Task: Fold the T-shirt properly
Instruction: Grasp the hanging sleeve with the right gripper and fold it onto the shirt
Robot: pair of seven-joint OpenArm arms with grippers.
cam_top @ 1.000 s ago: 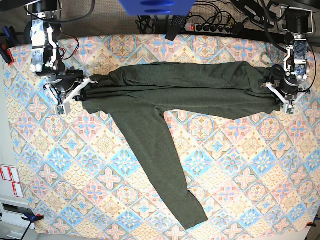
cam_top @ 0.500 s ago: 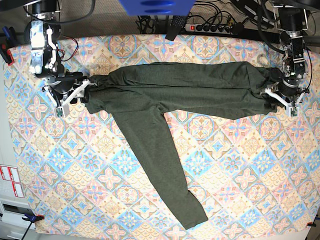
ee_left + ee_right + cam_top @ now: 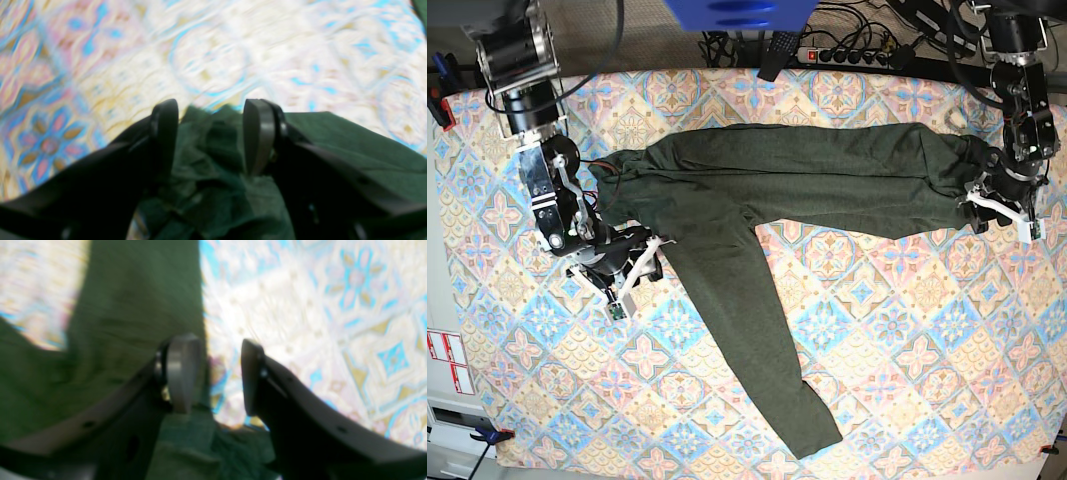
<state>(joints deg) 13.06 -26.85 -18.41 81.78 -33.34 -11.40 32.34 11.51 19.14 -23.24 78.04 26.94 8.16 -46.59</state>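
Both grippers are standing open, gripping nothing: bunched T-shirt (image 3: 807, 185) is lying between your left gripper (image 3: 208, 133) fingers and beside the right gripper (image 3: 217, 373), so you are risking dragging cloth and undoing the fold.

Both grippers now stand open off the T-shirt (image 3: 827, 180); the right gripper (image 3: 635, 268) sits nearer its hanging sleeve.

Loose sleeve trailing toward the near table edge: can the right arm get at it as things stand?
Probably yes. The right gripper is open beside the sleeve where it leaves the T-shirt, and the patterned cloth around the sleeve shows no obstacle.
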